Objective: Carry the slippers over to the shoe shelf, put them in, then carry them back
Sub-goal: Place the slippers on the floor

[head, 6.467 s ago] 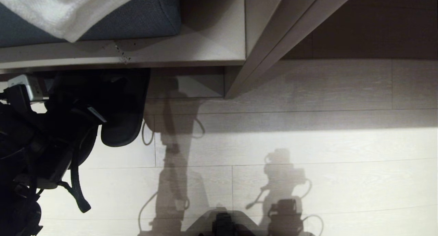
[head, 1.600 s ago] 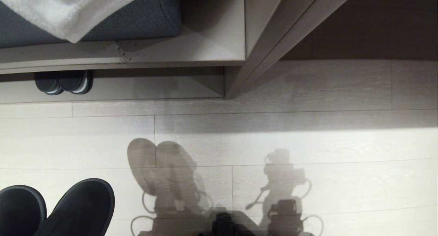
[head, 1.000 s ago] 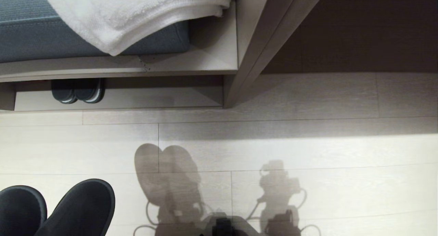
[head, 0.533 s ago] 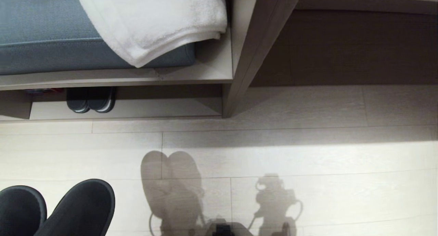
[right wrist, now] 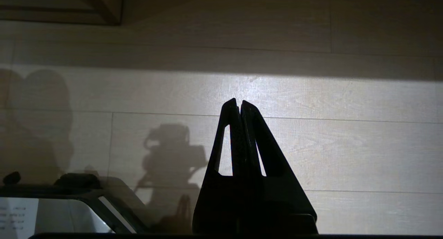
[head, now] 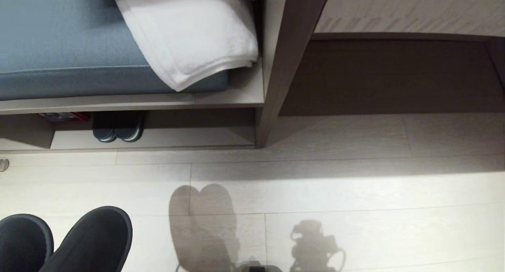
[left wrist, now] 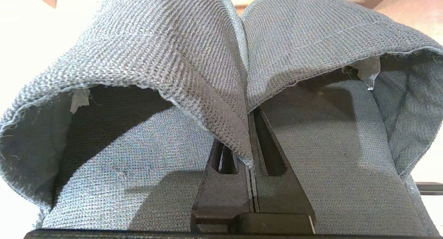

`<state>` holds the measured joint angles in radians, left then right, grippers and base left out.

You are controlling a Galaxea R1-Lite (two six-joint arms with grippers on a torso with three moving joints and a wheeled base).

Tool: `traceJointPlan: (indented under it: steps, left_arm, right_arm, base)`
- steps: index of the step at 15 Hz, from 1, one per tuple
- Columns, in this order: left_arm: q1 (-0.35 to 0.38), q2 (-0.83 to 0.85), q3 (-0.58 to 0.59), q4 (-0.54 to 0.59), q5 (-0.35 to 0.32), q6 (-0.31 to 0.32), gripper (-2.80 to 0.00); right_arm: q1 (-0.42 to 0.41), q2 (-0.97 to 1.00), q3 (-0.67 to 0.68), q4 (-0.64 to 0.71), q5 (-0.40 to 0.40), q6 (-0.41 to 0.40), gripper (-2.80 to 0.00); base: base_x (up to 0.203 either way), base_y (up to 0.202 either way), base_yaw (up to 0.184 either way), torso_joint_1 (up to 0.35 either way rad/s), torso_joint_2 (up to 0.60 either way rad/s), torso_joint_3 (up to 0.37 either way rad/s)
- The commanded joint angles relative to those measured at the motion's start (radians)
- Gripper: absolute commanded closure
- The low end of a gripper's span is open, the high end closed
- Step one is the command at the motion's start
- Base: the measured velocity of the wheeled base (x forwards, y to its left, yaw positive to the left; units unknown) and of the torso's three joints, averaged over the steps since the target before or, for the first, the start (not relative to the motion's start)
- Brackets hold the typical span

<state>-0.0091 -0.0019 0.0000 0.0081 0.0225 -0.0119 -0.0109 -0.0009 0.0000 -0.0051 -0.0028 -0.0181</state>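
Head view first: I've got the slippers (head: 67, 240) sitting at the lower left of the frame, both black toes poking up into shot, well clear of the shoe shelf (head: 177, 140) that runs across the middle left under the blue cushion (head: 59, 59). Another dark pair with pale sole edges (head: 117, 128) is tucked inside that cubby, toward its left end, and a white towel (head: 189, 39) drapes over the cushion's right end, upper centre.

Left wrist view tells me the grip: the left gripper (left wrist: 251, 169) is pinched tight on the inner edges of both slippers (left wrist: 221, 76), the two uppers pressed together between its fingers and the pair fanning out to either side. Knit fabric, thin flat soles, so I judge them light and floppy; they'll sag and swing rather than hold a line. That shared inner seam looks like the sensible hold, since it catches both at once. A slack pinch there could let one slide out, I reckon.

Right wrist view: the right gripper (right wrist: 240, 104) is empty, fingers closed together, pointing at bare floor (right wrist: 346, 145) in the centre of the frame. It's parked, nothing near it.
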Motion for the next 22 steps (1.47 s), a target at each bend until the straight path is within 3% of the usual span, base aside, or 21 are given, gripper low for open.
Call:
traceJointPlan:
  steps: [1, 22]
  left_arm:
    - [0.000, 0.002, 0.000, -0.002, 0.001, -0.002, 0.00]
    - [0.000, 0.002, 0.000, -0.002, 0.001, -0.013, 0.00]
  right_arm:
    - [0.000, -0.039, 0.040, -0.001, 0.000, 0.000, 0.00]
    - [0.000, -0.039, 0.040, -0.001, 0.000, 0.000, 0.00]
  base:
    - [0.000, 0.000, 0.000, 0.001, 0.00, 0.203]
    - [0.000, 0.000, 0.000, 0.003, 0.00, 0.203]
